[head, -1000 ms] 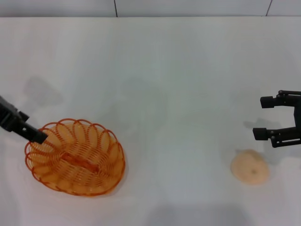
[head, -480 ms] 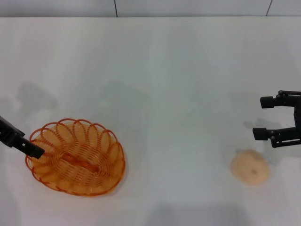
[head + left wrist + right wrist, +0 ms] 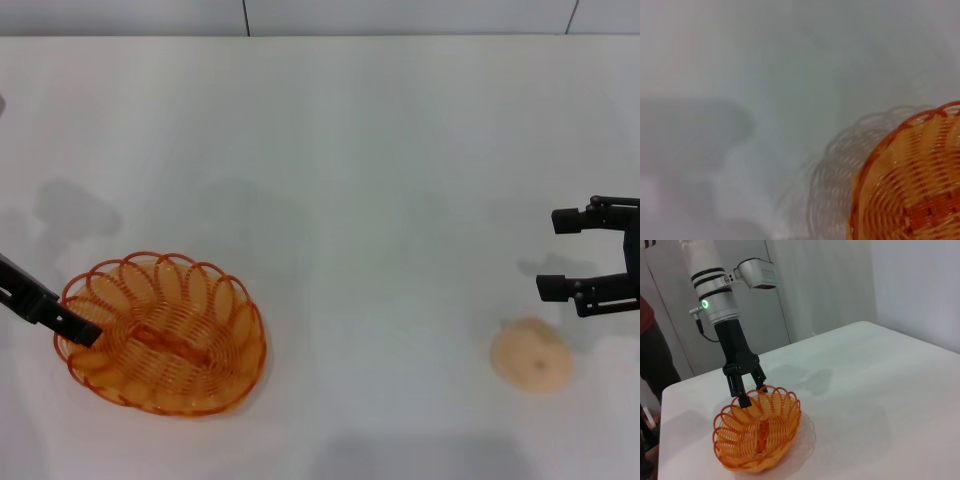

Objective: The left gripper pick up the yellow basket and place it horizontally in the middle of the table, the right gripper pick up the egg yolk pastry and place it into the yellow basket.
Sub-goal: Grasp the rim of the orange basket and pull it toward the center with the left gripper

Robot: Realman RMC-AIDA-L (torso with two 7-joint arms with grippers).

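Observation:
The yellow basket lies on the white table at the near left. It also shows in the left wrist view and the right wrist view. My left gripper is at the basket's left rim. In the right wrist view the left gripper is open, one finger inside the rim and one outside it. The egg yolk pastry sits at the near right. My right gripper is open and empty, just behind the pastry and apart from it.
The table's far edge meets a grey wall. In the right wrist view a person in dark red stands beyond the table's corner, behind the left arm.
My left gripper has moved nearer and lower, so its finger now reaches into the basket's left rim. The basket, the pastry and the right gripper have not moved.

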